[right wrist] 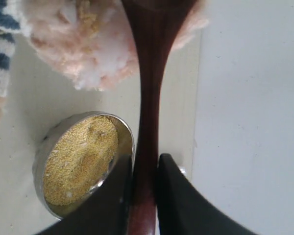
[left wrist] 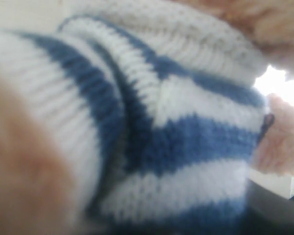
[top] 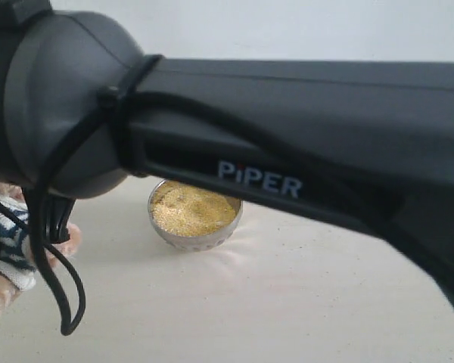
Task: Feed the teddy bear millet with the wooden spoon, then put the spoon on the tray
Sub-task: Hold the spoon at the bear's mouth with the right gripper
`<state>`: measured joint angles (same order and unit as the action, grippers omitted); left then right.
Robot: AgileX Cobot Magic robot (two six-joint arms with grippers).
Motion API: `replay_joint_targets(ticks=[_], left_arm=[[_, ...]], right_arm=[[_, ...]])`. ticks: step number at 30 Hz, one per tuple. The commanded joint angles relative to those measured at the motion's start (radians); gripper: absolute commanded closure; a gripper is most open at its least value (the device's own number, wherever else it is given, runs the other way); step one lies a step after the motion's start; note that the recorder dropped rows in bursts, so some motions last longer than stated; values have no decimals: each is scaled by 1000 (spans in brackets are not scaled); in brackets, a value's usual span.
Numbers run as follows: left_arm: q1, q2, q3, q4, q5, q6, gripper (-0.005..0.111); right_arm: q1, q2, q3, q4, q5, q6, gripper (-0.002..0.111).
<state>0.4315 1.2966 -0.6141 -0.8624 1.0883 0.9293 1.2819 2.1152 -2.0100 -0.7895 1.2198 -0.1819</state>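
Observation:
The teddy bear [top: 1, 246] shows only at the far left of the exterior view; its navy-and-white shirt [left wrist: 186, 137] fills the left wrist view, hiding my left gripper's fingers. My right gripper [right wrist: 144, 164] is shut on the handle of the wooden spoon [right wrist: 152, 73]. The spoon reaches up to the bear's pale fluffy muzzle [right wrist: 98, 54], and its small bowl is cut off by the frame edge. Yellow grains cling to the fur [right wrist: 88, 17]. The millet [right wrist: 81, 156] [top: 191, 210] lies in a round metal bowl [right wrist: 39, 161] under the spoon's handle. A flat white surface beside the bowl looks like the wall [right wrist: 245, 122].
A dark robot arm marked PiPER [top: 287, 144] crosses most of the exterior view and hides much of the pale table [top: 250, 302]. A black cable [top: 60, 287] loops down from it near the bear.

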Motion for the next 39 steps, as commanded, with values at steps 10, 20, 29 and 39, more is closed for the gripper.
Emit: replay_joint_targets(ticks=[10,20,29,39], left_arm=[[2,-16,1,-19,5,6,100],[2,-16,1,-19,5,6,100],[2,-16,1,-19,5,6,100],[2,-16,1,-19,5,6,100]], right_arm=[[6,59,-3,-135,1,70,106],[6,61,-3,-253,1,157,106],[36,71,-3,-268,1,202,106],[50,53,107,-291,1,228,106]])
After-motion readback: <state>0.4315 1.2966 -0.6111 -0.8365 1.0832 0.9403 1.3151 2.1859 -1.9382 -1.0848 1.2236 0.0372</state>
